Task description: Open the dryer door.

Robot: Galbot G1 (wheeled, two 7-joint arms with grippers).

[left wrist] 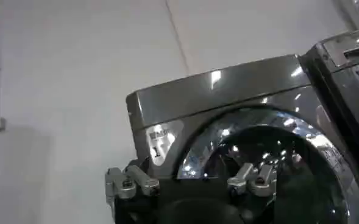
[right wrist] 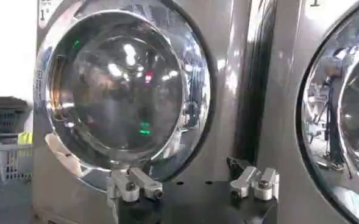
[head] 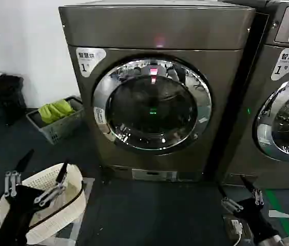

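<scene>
Head view: the dryer (head: 157, 92), a bronze-grey front-loader with a white corner sticker marked "1" and a small pink light on its plain top panel, stands on the dark floor (head: 149, 215) against a white wall. The dryer door (head: 152, 105), chrome-ringed with dark domed glass, sits closed and flush in the machine's front. A second machine (head: 283, 92) with a light-grey control panel stands just beside it on the right. The left gripper (head: 36, 182) hangs low at lower left, jaws apart, above a white laundry basket (head: 64, 205). The right gripper (head: 242, 197) hangs low at lower right, jaws apart, well short of the door. A grey crate (head: 57, 128) holding green cloth (head: 56, 110) sits on the floor to the dryer's left.

Left wrist view: the left gripper (left wrist: 191, 182) points up at the dryer (left wrist: 228, 91), jaws spread wide, with the dryer door (left wrist: 264, 158) behind them and untouched.

Right wrist view: the right gripper (right wrist: 194, 185) faces the dryer door (right wrist: 124, 91), jaws wide apart and clear of the chrome ring. The second machine (right wrist: 289, 79) shows alongside.
</scene>
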